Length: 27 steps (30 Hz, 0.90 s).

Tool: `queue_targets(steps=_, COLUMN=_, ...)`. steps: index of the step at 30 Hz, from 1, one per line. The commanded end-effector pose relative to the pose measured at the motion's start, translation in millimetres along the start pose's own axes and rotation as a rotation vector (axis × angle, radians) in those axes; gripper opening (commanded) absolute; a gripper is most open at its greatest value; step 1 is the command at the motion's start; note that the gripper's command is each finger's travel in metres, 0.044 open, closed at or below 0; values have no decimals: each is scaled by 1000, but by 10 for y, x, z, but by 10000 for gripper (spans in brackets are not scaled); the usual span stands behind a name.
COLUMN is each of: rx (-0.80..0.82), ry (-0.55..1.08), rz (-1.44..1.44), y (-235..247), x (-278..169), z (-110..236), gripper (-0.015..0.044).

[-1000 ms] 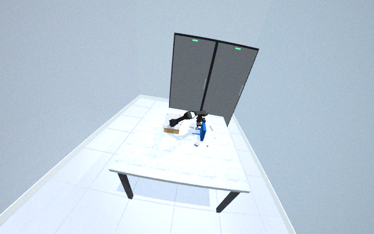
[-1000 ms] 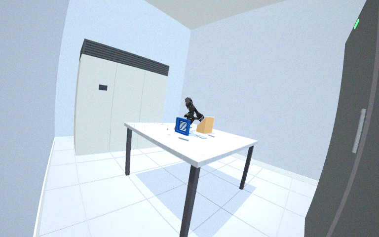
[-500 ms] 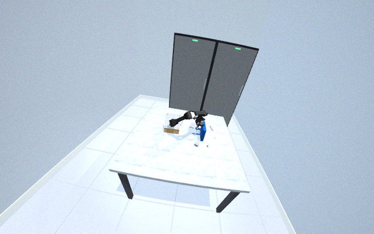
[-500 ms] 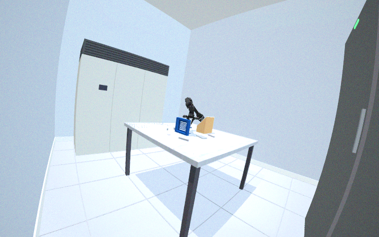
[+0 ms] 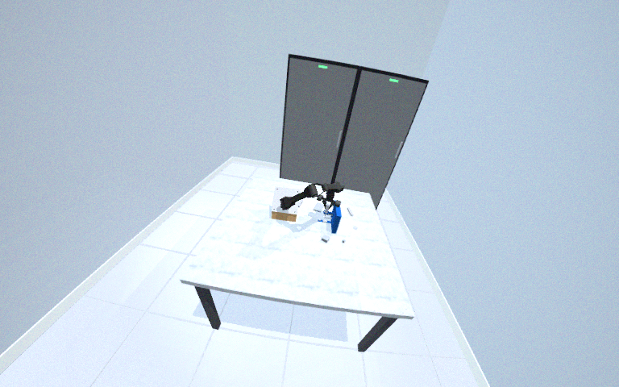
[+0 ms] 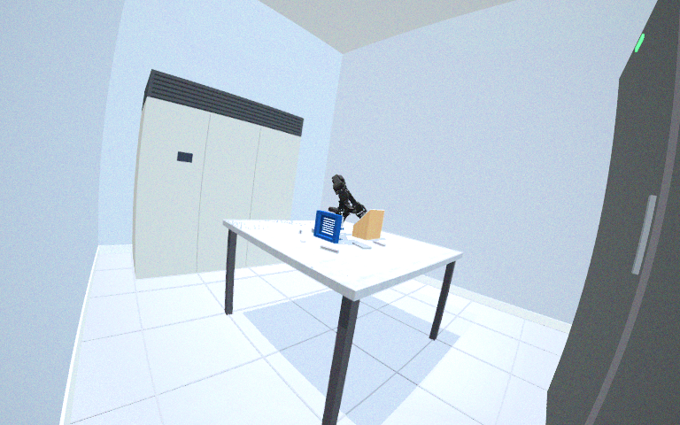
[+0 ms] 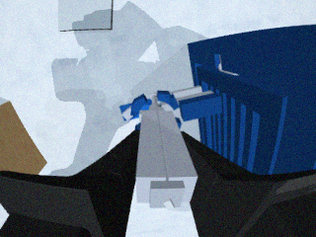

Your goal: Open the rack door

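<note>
The blue rack frame and door (image 5: 334, 218) (image 6: 321, 225) (image 7: 237, 123) stand upright on the table (image 5: 292, 273) (image 6: 401, 266). The slatted panel appears at or near the frame; its exact angle is unclear. The grey upright handle (image 7: 159, 148) has two halves pressed together, with blue clips around its lower end and blue arms reaching to the door. My gripper (image 5: 327, 207) (image 7: 158, 136) comes from above and is shut on the handle. In the wrist view the rack lies to the right of the fingers, so the gripper is turned sideways to the door. The handle is hidden in the exterior view.
A tan wooden block (image 5: 284, 216) (image 6: 369, 225) (image 7: 20, 143) stands near the arm's base. A flat grey plate (image 7: 86, 14) (image 6: 360, 244) lies near the rack. A small grey block (image 5: 325, 239), a thin bar (image 5: 350, 211) (image 6: 329, 248) and a tiny dark piece (image 5: 342, 241) lie around it.
</note>
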State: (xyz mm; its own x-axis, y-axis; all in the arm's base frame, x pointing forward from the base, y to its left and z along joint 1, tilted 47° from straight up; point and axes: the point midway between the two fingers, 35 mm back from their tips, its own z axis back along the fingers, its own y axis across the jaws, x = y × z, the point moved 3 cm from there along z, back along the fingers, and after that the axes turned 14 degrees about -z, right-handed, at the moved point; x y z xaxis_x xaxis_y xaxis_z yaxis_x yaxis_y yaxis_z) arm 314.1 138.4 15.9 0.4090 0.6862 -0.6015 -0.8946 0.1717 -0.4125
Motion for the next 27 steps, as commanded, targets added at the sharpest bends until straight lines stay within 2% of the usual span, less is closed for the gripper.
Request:
queue_targets(steps=1, rx=-2, ry=1, rz=172, y=-1, x=-2, z=-3, gripper=25)
queue_targets(steps=11, rx=-2, ry=1, rz=631, y=-1, x=-2, z=-3, gripper=25)
queue_targets(steps=22, rx=-2, ry=1, rz=639, y=-1, x=-2, z=-3, gripper=25)
queue_targets(steps=27, rx=-2, ry=1, rz=639, y=-1, x=-2, z=-3, gripper=156)
